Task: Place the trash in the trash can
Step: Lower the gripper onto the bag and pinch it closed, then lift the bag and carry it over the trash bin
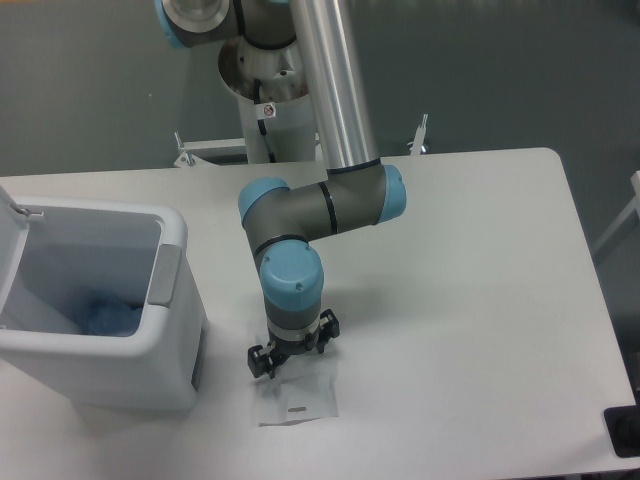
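A flat crinkled clear-white plastic bag [300, 402] lies on the table near the front edge. My gripper [291, 366] points straight down over the bag's upper edge, its black links spread to both sides, so it looks open; the wrist hides the fingertips. I cannot tell whether it touches the bag. The white trash can [150, 345] stands at the left with its lid up. A bluish crushed bottle [108, 314] rests inside it.
The arm's base column [272, 120] rises behind the table's far edge. A black object [625, 432] sits at the table's front right corner. The trash can's grey handle [165, 275] faces the arm.
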Available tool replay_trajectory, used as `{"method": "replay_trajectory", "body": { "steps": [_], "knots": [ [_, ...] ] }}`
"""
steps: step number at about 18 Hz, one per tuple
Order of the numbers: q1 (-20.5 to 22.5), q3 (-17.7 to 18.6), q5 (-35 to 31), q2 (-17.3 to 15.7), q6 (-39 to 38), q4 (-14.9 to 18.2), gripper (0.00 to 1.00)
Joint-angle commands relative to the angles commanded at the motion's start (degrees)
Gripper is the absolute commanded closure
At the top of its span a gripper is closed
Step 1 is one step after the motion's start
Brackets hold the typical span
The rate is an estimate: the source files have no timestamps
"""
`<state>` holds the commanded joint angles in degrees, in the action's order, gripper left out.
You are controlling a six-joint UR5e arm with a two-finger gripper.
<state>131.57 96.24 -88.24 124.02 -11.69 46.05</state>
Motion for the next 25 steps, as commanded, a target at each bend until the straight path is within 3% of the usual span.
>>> {"method": "replay_trajectory", "body": {
  "steps": [8,10,14,17,22,25],
  "knots": [
    [0.0,0.0,0.26,-0.26,0.0,-0.09,0.23],
    [0.0,0.0,0.26,-0.44,0.0,-0.09,0.33],
    [0.0,-0.09,0.09,-0.79,-0.09,0.09,0.64],
    [0.0,0.0,0.09,-2.19,0.0,0.26,0.68],
    [-0.09,0.53,0.35,-4.31,-0.09,0.44,0.97],
    [-0.09,0.0,0.26,-5.97,-0.09,0.44,1.0]
  ]
}}
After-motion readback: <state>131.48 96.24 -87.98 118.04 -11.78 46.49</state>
